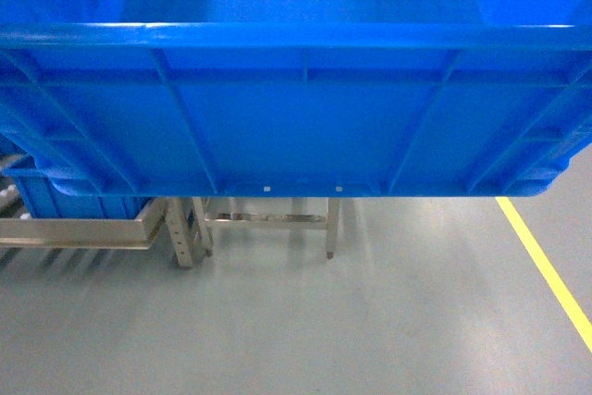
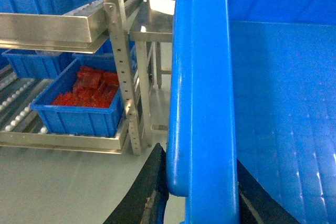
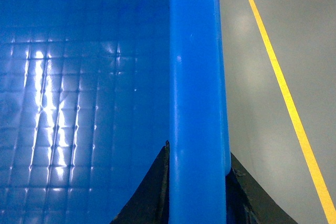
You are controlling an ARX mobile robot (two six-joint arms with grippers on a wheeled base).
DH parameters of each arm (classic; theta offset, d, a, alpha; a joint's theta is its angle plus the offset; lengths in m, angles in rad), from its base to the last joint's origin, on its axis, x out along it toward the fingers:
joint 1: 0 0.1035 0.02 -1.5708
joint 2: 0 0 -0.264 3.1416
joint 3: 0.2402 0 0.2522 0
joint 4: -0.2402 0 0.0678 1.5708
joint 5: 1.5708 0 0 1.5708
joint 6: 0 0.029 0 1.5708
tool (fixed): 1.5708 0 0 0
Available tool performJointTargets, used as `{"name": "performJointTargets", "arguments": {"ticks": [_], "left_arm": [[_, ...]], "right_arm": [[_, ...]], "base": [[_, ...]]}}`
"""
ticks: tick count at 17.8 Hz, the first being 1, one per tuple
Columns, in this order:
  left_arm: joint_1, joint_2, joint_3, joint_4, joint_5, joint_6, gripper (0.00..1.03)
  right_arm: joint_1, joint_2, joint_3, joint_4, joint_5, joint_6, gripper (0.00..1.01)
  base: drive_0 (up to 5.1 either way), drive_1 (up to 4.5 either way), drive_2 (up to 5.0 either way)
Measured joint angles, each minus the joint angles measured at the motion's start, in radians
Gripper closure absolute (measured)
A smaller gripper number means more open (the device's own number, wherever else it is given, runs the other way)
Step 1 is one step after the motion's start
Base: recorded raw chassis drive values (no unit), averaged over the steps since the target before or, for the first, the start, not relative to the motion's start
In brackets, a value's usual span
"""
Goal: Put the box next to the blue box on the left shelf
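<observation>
The left gripper (image 2: pixel 202 195) is pinching the left rim of the box (image 1: pixel 296 127): in the left wrist view its two dark fingers (image 2: pixel 149 192) straddle the thick rolled edge at six o'clock, one outside the wall and one inside. The right gripper (image 3: pixel 198 190) does the same on the opposite rim, its black fingers (image 3: pixel 152 190) pressed to either side of the wall at six o'clock in the right wrist view. Between them the large blue crate hangs off the ground, filling the whole upper half of the head view, with its ribbed side wall facing the camera and its open, empty interior toward twelve o'clock. Outward from the left gripper, at about ten o'clock in the left wrist view, stands the left shelf (image 2: pixel 123 77), a grey metal rack with white rollers showing along its lower lane. On that lower level sits a smaller blue bin (image 2: pixel 79 119) holding red parts (image 2: pixel 86 90), and more blue containers show on the level above. In the head view the rack's frame peeks out under the crate at about eight o'clock. A yellow floor line (image 1: pixel 546 265) runs at four o'clock. As I judge it, the pick-up is done and the carry is under way; what remains is closing on the rack, lining the crate up with a free lane beside a blue box, setting it on the rollers and letting go.
</observation>
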Motion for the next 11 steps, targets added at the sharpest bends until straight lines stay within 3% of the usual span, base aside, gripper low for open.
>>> {"name": "performJointTargets", "arguments": {"ticks": [5,9,11], "left_arm": [[0.000,0.000,0.000,-0.005,0.000,-0.002,0.83],[0.000,0.001,0.000,-0.013,0.000,-0.001,0.83],[-0.005,0.001,0.000,0.004,-0.003,0.003,0.83]], "right_arm": [[0.000,0.000,0.000,-0.001,0.000,0.000,0.81],[0.000,0.005,0.000,0.000,0.000,0.000,0.81],[0.000,0.005,0.000,-0.003,0.001,0.002,0.81]], "base": [[0.1,4.41,-4.3],[0.0,0.32,-0.3],[-5.0,2.43,2.4]]}}
